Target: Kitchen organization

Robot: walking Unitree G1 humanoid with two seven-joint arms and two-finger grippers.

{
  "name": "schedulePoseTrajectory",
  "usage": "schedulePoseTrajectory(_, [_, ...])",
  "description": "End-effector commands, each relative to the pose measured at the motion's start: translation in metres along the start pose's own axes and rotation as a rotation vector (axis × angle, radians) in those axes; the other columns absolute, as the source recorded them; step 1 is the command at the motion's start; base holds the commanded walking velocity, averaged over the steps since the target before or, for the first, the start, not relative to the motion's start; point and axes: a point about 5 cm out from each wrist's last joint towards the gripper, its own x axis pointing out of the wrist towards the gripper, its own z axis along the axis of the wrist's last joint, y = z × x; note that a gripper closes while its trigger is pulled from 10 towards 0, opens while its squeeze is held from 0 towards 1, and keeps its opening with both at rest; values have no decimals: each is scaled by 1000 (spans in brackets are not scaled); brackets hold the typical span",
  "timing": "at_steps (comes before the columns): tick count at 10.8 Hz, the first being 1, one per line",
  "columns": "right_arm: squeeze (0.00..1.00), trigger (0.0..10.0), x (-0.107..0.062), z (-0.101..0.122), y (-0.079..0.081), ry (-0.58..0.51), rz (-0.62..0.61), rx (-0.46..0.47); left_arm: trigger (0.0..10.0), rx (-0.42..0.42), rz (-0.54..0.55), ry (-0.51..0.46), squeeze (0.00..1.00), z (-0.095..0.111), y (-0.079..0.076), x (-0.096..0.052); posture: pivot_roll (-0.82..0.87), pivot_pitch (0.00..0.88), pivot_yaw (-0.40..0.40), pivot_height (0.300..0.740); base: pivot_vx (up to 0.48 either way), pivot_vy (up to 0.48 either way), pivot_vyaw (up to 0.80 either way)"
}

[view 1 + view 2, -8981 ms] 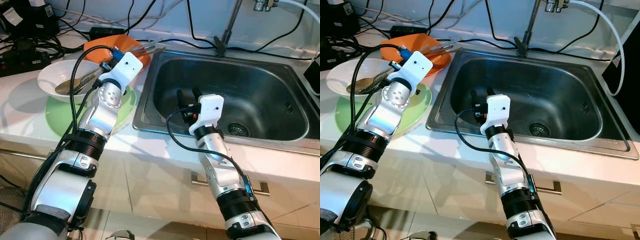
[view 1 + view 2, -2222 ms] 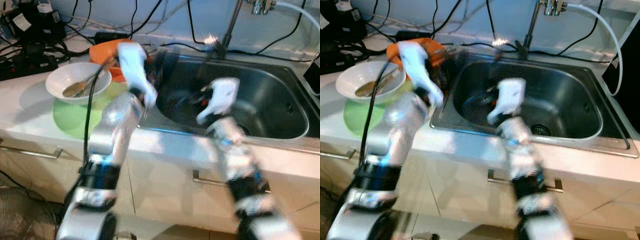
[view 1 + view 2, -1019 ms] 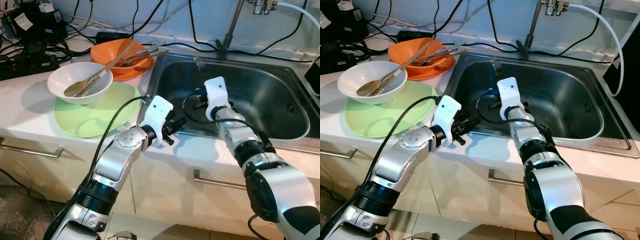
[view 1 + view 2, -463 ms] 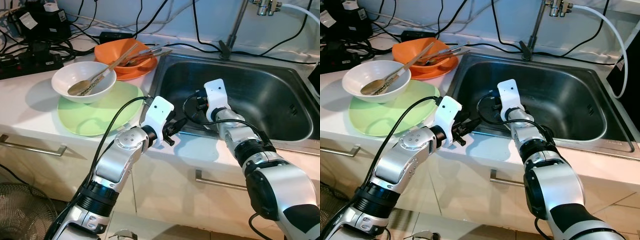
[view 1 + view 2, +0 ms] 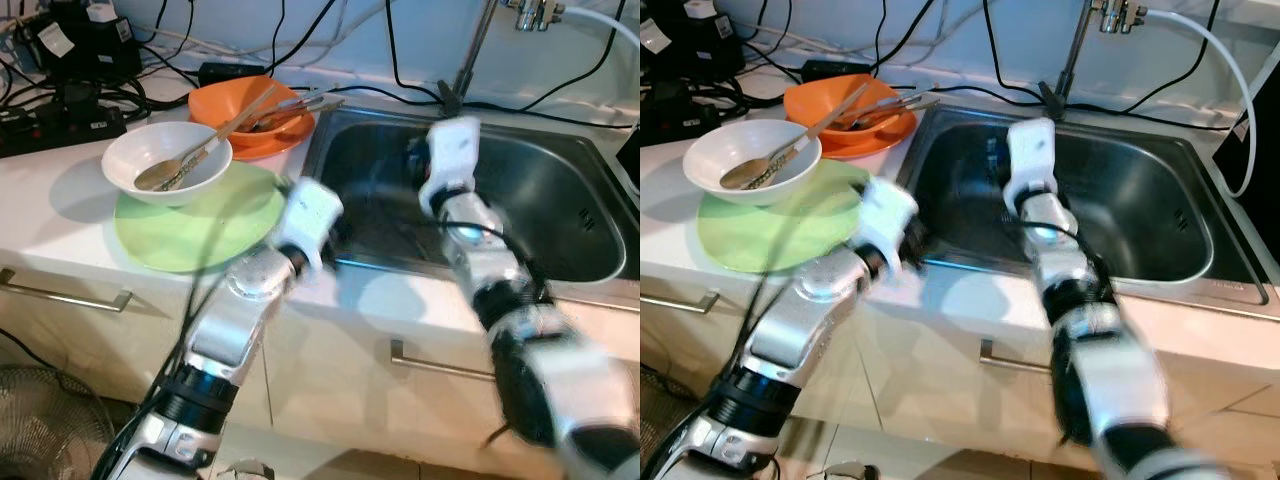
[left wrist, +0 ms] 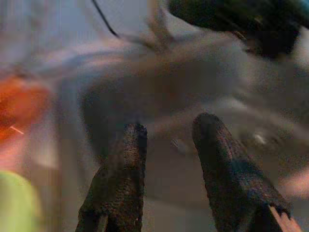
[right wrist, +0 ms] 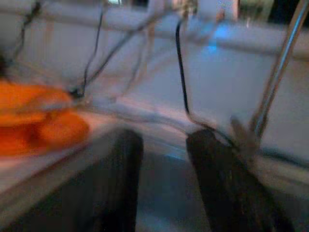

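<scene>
On the counter left of the steel sink, a white bowl holding a wooden spoon and chopsticks rests on a green plate. Behind them an orange dish carries more utensils. My left gripper hovers blurred at the sink's front-left rim; in its wrist view the left gripper is open with nothing between its fingers. The blurred right gripper is raised over the sink's back-left part. In its wrist view the right gripper is open and empty, facing the back wall.
The faucet rises behind the sink. Black cables and power strips crowd the counter's back left. A black object stands at the right edge. Drawer handles run below the counter, and a fan sits on the floor.
My right arm has swung up and back from low in the sink toward its rear. The left gripper has shifted from over the dishes to the sink's front-left rim. Both arms are now motion-blurred.
</scene>
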Motion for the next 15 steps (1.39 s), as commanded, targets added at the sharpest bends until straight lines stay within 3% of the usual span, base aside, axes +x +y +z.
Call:
schedulePoseTrajectory(1, [0, 10000, -8, 2, -5, -54, -57, 69, 10000, 18, 93, -60, 0, 14, 13, 2, 48, 32, -56, 740, 0, 0, 0])
schedulePoseTrajectory(3, [0, 10000, -24, -7, 4, -77, -96, 139, 10000, 94, 258, -98, 0, 25, 37, 3, 40, 35, -51, 740, 0, 0, 0])
schedulePoseTrajectory(4, [0, 10000, -30, -14, 16, -57, -71, 160, 10000, 224, 322, -69, 0, 31, 54, 7, 44, 35, -51, 740, 0, 0, 0])
schedulePoseTrajectory(6, [0, 10000, -32, -12, 28, -45, -41, 192, 10000, 346, 374, -53, 0, 39, 67, 18, 46, 35, -48, 740, 0, 0, 0])
schedulePoseTrajectory(9, [0, 10000, -36, -13, 35, -36, -25, 202, 10000, 316, 486, -18, 0, 28, 78, 11, 48, 42, -49, 740, 0, 0, 0])
schedulePoseTrajectory(11, [0, 10000, -38, -14, 37, -22, -19, 212, 10000, 260, 619, 36, 0, 14, 93, -8, 55, 49, -53, 740, 0, 0, 0])
schedulePoseTrajectory(15, [0, 10000, -38, -14, 39, -8, -8, 215, 10000, 207, 649, 67, 0, 5, 91, -20, 57, 52, -59, 740, 0, 0, 0])
